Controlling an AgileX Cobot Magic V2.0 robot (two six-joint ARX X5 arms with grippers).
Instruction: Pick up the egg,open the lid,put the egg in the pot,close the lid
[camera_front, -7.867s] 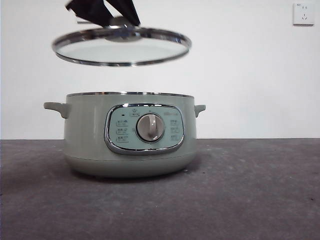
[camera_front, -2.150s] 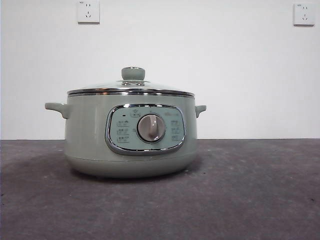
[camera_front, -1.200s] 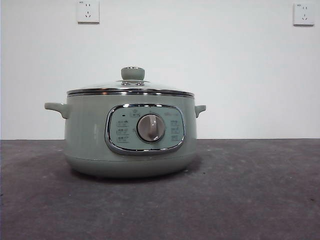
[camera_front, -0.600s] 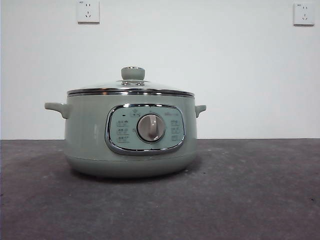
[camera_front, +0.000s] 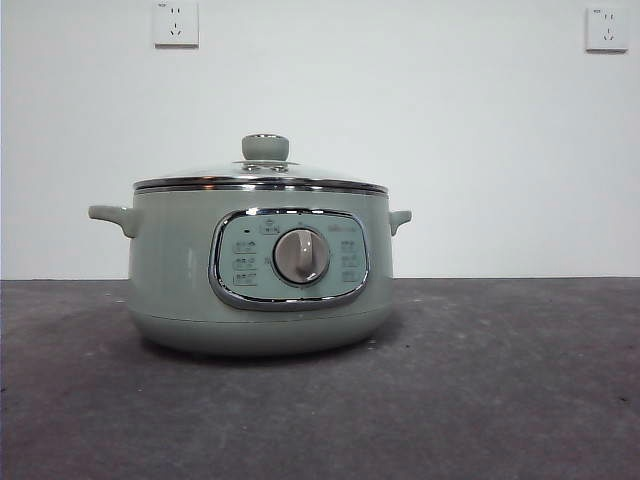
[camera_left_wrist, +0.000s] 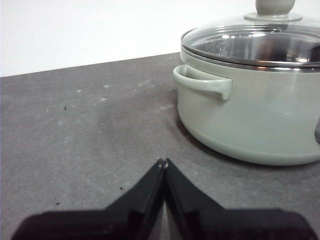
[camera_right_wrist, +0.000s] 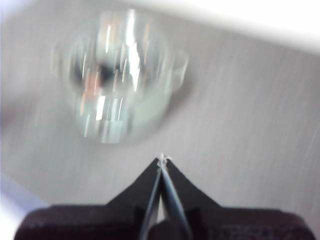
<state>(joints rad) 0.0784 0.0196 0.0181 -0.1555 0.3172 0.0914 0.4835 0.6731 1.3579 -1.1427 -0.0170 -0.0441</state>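
The pale green pot (camera_front: 260, 270) stands on the dark table with the glass lid (camera_front: 262, 178) seated on it, its green knob (camera_front: 265, 147) on top. The egg is not clearly in view; a reddish blur shows through the lid in the right wrist view (camera_right_wrist: 92, 82). My left gripper (camera_left_wrist: 163, 162) is shut and empty, low over the table beside the pot's side handle (camera_left_wrist: 205, 85). My right gripper (camera_right_wrist: 162, 159) is shut and empty, high above the table, with the pot (camera_right_wrist: 120, 75) blurred below it. Neither gripper shows in the front view.
Two wall sockets (camera_front: 176, 22) (camera_front: 607, 28) sit on the white wall behind. Dark grey table surface (camera_front: 500, 380) spreads around the pot.
Seven seconds ago a gripper held the lid above the open pot; the lid now rests on the pot and the gripper has left the front view. Nothing differs over the last two seconds.
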